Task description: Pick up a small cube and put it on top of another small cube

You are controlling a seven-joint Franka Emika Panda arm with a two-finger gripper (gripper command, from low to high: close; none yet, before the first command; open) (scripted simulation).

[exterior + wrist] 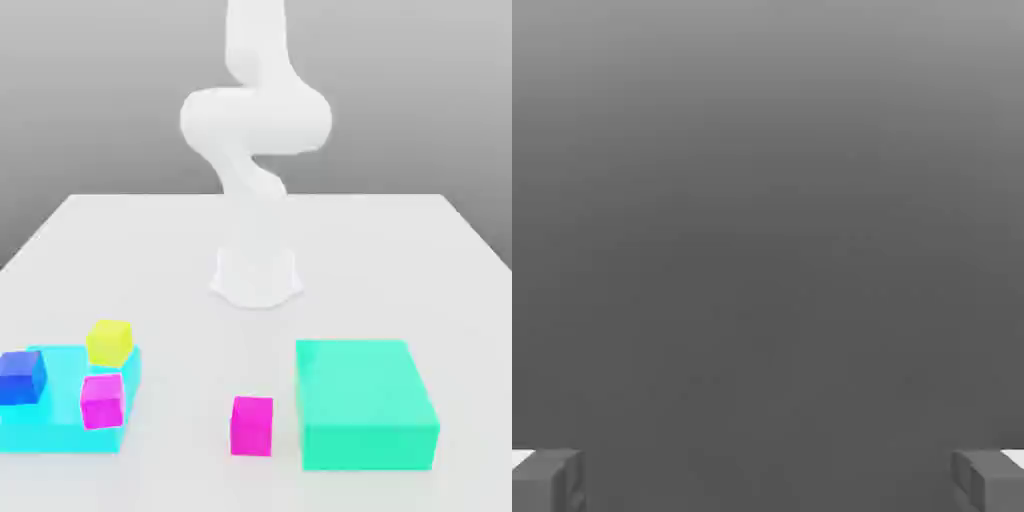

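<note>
Reaching the pink cube in the exterior view—on the bench, near the green block—wants a straight descent, clear of that block; the violet cube sits on the cyan slab. Hand view: the tool is released, empty.

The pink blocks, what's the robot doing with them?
The robot isn't holding anything right now: its gripper is wide open. One small pink cube sits on the table, beside the big green block. The more purple-pink cube is on the flat light-blue block, with the yellow cube and the blue cube. Neither pink cube is stacked on the other yet.
</note>
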